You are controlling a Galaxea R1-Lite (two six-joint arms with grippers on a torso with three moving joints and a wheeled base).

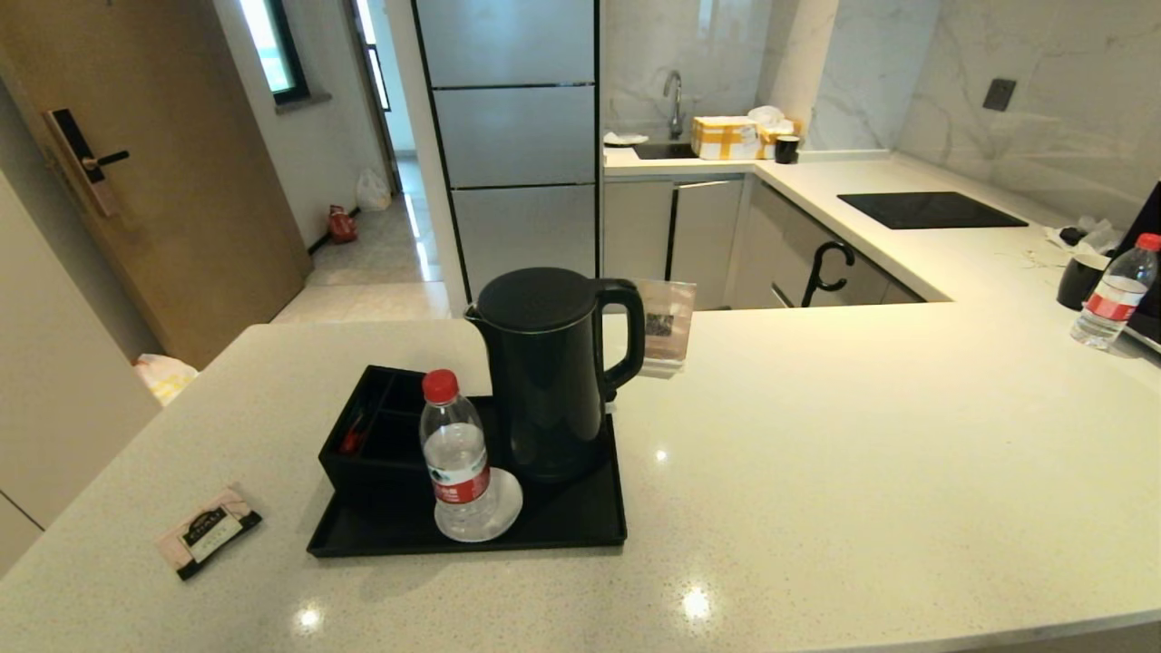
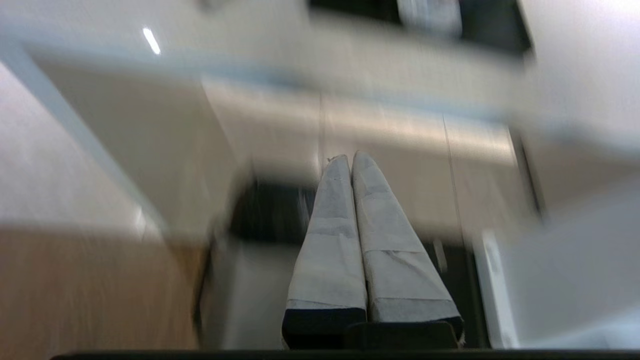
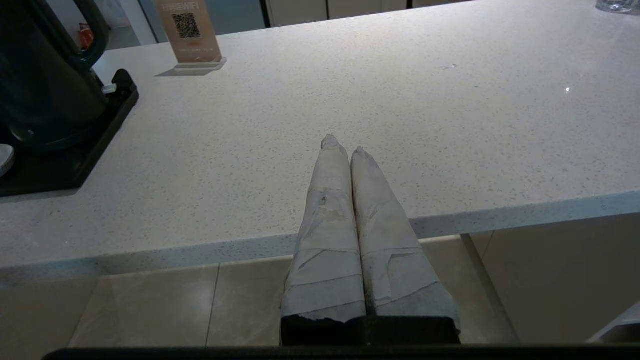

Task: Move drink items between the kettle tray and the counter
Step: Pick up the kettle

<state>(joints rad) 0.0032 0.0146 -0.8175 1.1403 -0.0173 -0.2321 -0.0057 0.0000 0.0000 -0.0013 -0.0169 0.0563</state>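
Observation:
The tall matte-black kettle (image 1: 549,372) stands on the black tray (image 1: 580,521) in the middle of the beige speckled counter (image 1: 862,435); its handle faces right. The pale-pink tea sachet (image 1: 208,531) lies flat on the counter, left of the tray. Neither arm shows in the head view. My right gripper (image 3: 341,145) is shut and empty, just off the counter's near edge, right of the kettle (image 3: 45,75) and tray (image 3: 75,160). My left gripper (image 2: 350,159) is shut and empty, off the counter's near edge, facing the floor tiles.
On the tray, a clear red-capped water bottle (image 1: 456,458) stands on a white coaster in front of a divided black box (image 1: 376,435). A small card stand (image 1: 667,326) sits behind the kettle. Another bottle (image 1: 1114,292) and a dark cup are at far right.

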